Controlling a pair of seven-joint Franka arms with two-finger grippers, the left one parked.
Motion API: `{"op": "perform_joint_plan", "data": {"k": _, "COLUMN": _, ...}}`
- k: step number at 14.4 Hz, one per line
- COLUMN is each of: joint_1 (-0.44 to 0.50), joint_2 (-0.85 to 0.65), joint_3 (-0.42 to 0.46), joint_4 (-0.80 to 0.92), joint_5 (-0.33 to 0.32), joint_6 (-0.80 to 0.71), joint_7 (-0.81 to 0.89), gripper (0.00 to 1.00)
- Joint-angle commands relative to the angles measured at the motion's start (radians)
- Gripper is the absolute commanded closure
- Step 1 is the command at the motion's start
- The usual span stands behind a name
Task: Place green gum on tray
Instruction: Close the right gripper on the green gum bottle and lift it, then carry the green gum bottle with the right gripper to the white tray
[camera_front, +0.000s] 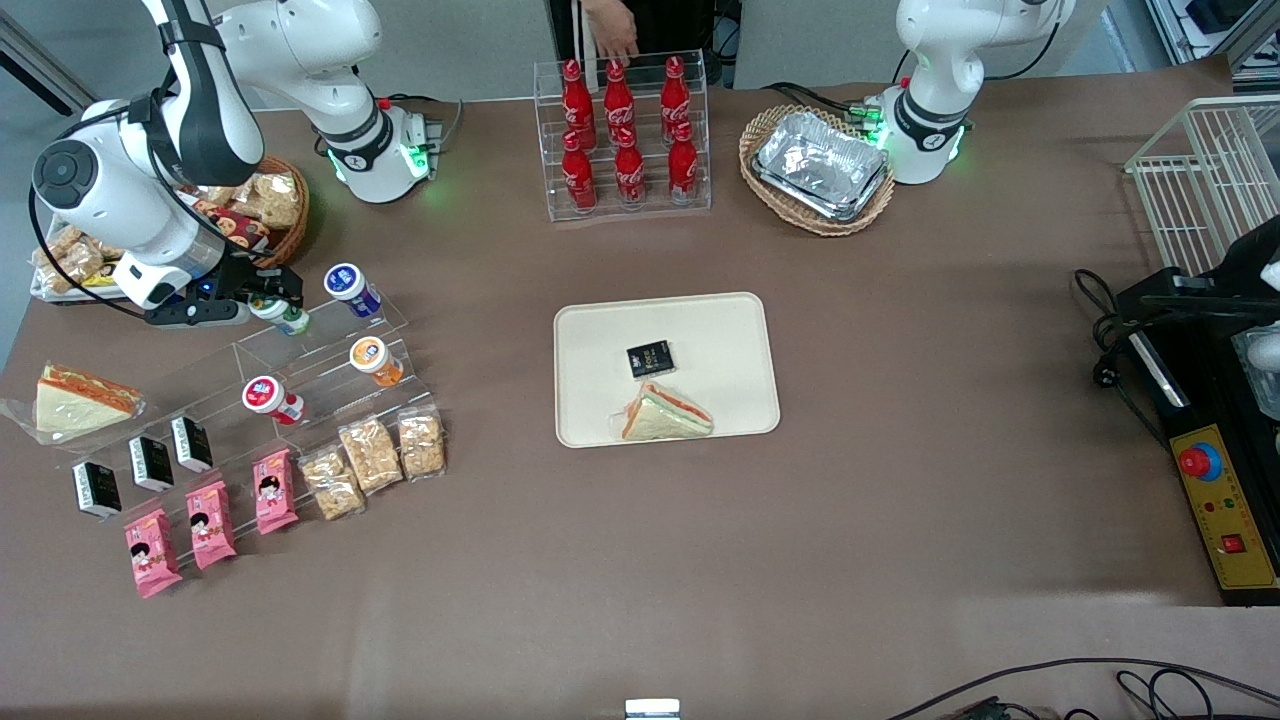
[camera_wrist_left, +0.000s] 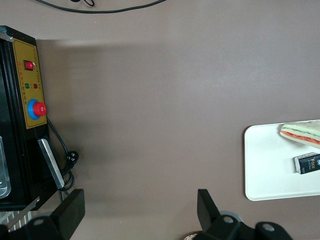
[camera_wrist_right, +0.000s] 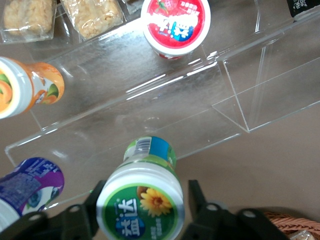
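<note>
The green gum (camera_wrist_right: 142, 200) is a small bottle with a white-rimmed green lid bearing a yellow flower. It stands on the top step of a clear acrylic stand (camera_front: 330, 345), toward the working arm's end of the table. My gripper (camera_wrist_right: 146, 187) is open and straddles the lid: one finger (camera_wrist_right: 97, 200) is against the rim, the other stands a little apart. From the front, the gripper (camera_front: 272, 300) hangs just over the gum (camera_front: 285, 316). The cream tray (camera_front: 720, 330) lies mid-table, also seen from the parked arm's wrist (camera_wrist_left: 265, 165).
A blue-lidded bottle (camera_front: 350, 287) stands beside the gum. Orange-lidded (camera_front: 375, 360) and red-lidded (camera_front: 268, 397) bottles sit one step nearer the camera. A sandwich (camera_front: 665, 415) and a black packet (camera_front: 650, 358) lie on the tray. A snack basket (camera_front: 275, 205) sits close to the arm.
</note>
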Motion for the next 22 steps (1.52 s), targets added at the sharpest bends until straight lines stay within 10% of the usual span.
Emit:
{"op": "perform_joint_plan", "data": {"k": 1, "joint_1": -0.004, "joint_2": -0.048, "joint_3": 0.003, "joint_4": -0.02, "joint_5": -0.026, "joint_6": -0.029, "joint_7": -0.001, "gripper": 0.49}}
{"op": "perform_joint_plan", "data": {"k": 13, "joint_1": 0.006, "joint_2": -0.026, "joint_3": 0.19, "joint_4": 0.538, "joint_5": 0.036, "joint_6": -0.629, "joint_7": 0.037, "gripper": 0.62}}
{"op": "perform_joint_plan", "data": {"k": 17, "joint_1": 0.007, "joint_2": 0.119, "joint_3": 0.371, "joint_4": 0.802, "joint_5": 0.145, "joint_6": -0.783, "joint_7": 0.316, "gripper": 0.62}}
{"op": "perform_joint_plan", "data": {"k": 22, "joint_1": 0.007, "joint_2": 0.293, "joint_3": 0.601, "joint_4": 0.867, "joint_5": 0.265, "joint_6": -0.631, "joint_7": 0.693, "gripper": 0.62}}
